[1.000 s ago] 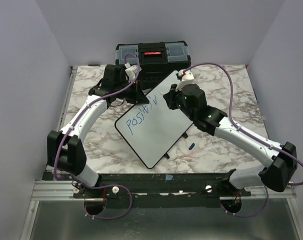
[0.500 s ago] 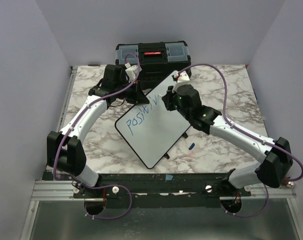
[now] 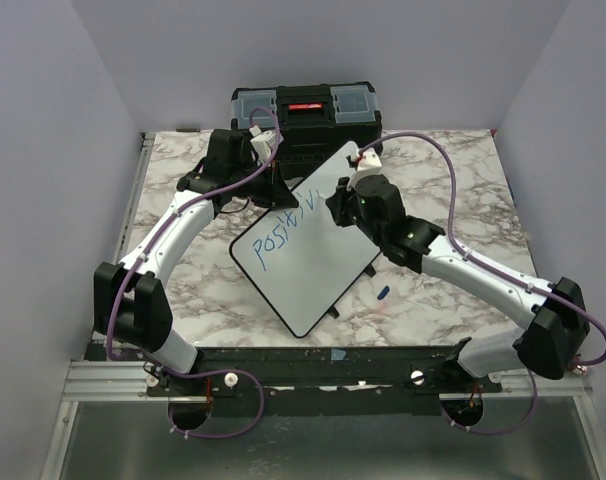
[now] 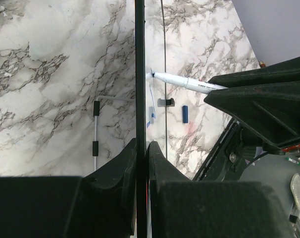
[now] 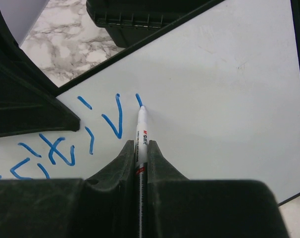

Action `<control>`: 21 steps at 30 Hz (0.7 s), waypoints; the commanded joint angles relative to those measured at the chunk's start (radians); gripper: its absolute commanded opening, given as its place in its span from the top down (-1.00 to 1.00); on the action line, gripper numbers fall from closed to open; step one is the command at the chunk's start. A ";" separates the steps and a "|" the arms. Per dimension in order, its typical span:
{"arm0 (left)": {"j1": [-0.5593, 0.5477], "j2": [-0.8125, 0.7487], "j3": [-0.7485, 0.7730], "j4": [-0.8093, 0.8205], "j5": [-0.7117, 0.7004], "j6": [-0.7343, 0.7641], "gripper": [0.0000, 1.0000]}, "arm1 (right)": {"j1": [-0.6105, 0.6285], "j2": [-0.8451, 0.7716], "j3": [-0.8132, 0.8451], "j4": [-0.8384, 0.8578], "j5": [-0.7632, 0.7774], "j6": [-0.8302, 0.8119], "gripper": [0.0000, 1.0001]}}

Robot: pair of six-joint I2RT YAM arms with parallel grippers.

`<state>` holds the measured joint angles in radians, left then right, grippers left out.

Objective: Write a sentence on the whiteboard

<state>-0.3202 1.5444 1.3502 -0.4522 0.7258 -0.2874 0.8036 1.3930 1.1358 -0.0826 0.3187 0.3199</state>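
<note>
The whiteboard (image 3: 318, 275) lies slanted in the middle of the table, its far corner by the toolbox. My left gripper (image 3: 274, 186) is shut on the board's far-left edge; in the left wrist view the jaws (image 4: 141, 145) pinch the thin black frame (image 4: 139, 74) edge-on. My right gripper (image 3: 336, 206) is shut on a white marker (image 5: 141, 133), its blue tip touching the board (image 5: 219, 94) at the foot of a short new stroke. The sentence (image 3: 280, 234) (image 5: 90, 126) reads about "Positiv" in blue. The marker (image 4: 185, 82) also shows from the side.
A black toolbox (image 3: 305, 112) (image 5: 140, 15) stands at the back, right behind the board's far corner. A small blue marker cap (image 3: 383, 292) (image 4: 185, 114) lies on the marble table (image 3: 453, 180) to the right of the board. Purple cables arc over both arms.
My right gripper has shifted a little down along the board with the marker, and a short new stroke stands after the "v". The left arm has not moved.
</note>
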 commanded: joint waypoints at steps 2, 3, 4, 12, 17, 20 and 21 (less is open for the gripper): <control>-0.016 -0.027 0.002 0.010 -0.003 0.074 1.00 | -0.002 -0.031 -0.049 -0.022 -0.039 0.033 0.99; -0.016 -0.026 0.003 0.011 -0.003 0.074 1.00 | -0.002 -0.034 -0.050 -0.025 -0.037 0.036 0.99; -0.016 -0.026 0.003 0.011 -0.003 0.074 1.00 | -0.003 -0.039 -0.048 -0.030 -0.036 0.036 0.99; -0.017 -0.029 0.000 0.010 -0.003 0.072 1.00 | -0.003 -0.068 -0.004 -0.037 -0.019 0.028 0.99; -0.017 -0.031 0.000 0.011 -0.002 0.072 1.00 | -0.001 -0.056 0.039 -0.019 -0.009 0.020 0.99; -0.018 -0.033 0.000 0.011 -0.003 0.072 1.00 | -0.003 -0.029 0.068 -0.011 -0.007 0.019 0.99; -0.019 -0.032 0.000 0.011 -0.003 0.074 1.00 | -0.002 -0.017 0.076 -0.007 -0.005 0.018 0.99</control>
<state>-0.3241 1.5398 1.3502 -0.4511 0.7265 -0.2874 0.8036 1.3487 1.1534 -0.1081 0.3050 0.3424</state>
